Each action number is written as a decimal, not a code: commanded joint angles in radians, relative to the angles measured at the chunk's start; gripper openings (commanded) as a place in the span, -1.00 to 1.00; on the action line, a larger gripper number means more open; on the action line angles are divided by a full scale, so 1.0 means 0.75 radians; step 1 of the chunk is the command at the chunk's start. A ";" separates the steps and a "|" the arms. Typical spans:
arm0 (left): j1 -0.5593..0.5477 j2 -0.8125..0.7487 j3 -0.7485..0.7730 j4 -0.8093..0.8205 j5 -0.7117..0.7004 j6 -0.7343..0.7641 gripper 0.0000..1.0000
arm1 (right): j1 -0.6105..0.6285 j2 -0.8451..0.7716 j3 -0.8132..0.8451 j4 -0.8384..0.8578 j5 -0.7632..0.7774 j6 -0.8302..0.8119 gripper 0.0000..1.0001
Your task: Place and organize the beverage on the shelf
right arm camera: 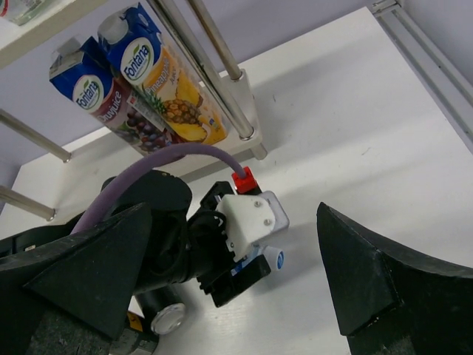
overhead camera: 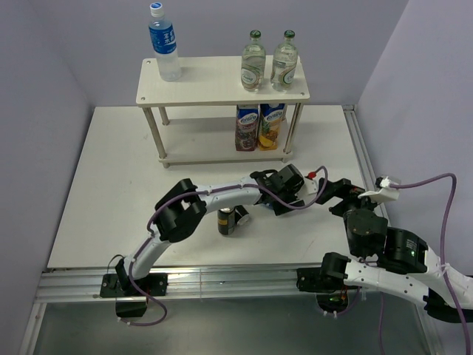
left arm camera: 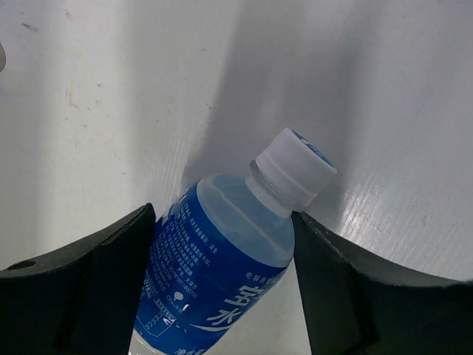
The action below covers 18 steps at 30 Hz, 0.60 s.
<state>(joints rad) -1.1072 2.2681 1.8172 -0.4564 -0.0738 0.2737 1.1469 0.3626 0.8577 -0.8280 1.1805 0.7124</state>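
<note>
– Where's the left gripper (left arm camera: pixel 223 222)?

– Down over the table (overhead camera: pixel 111 192), right of its centre, between the shelf (overhead camera: pixel 214 81) and the near edge. A water bottle (left arm camera: pixel 222 259) lies on its side there, and the gripper straddles it.

– Pinching it?

– So it looks. In the left wrist view the left finger sits against the blue label, the right one against the clear shoulder just below the cap. The white cap points out past the fingertips.

– And the right gripper (right arm camera: pixel 235 214)?

– Spread wide, with nothing in it. It hovers near the table's right edge, facing the left one, and its camera sees that white cap poking out under the left wrist.

– What's on the shelf?

– On the top board, a second bottle (overhead camera: pixel 164 44) of water stands at the left end. Two glass bottles (overhead camera: pixel 253 63) with green caps stand side by side at the right end. On the lower board, right end, two juice cartons (overhead camera: pixel 247 127) are upright, touching each other.

– Anything else on the table?

– A dark can (overhead camera: pixel 226 220), upright, near the middle, closer to the near edge and just beside the left arm. Whether another one stands behind that arm I can't tell.
</note>
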 commanded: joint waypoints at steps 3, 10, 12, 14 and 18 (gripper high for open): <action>0.032 -0.064 0.037 -0.056 0.113 -0.262 -0.99 | 0.005 0.030 -0.006 0.081 -0.005 0.018 1.00; 0.071 -0.244 0.134 -0.009 0.058 -0.504 -0.99 | 0.007 0.061 -0.023 0.120 -0.011 0.016 1.00; 0.096 -0.314 0.132 0.013 0.060 -0.563 -0.99 | 0.005 0.069 -0.023 0.126 -0.015 0.016 1.00; 0.128 -0.377 0.134 0.038 0.070 -0.610 -0.99 | 0.007 0.079 -0.023 0.128 -0.017 0.020 1.00; 0.161 -0.457 0.175 0.046 0.046 -0.637 -0.99 | 0.005 0.091 -0.021 0.134 -0.022 0.024 1.00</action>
<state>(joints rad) -1.0069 2.0674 1.8568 -0.5076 -0.0315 -0.1375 1.1477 0.4194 0.8448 -0.7639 1.1572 0.7139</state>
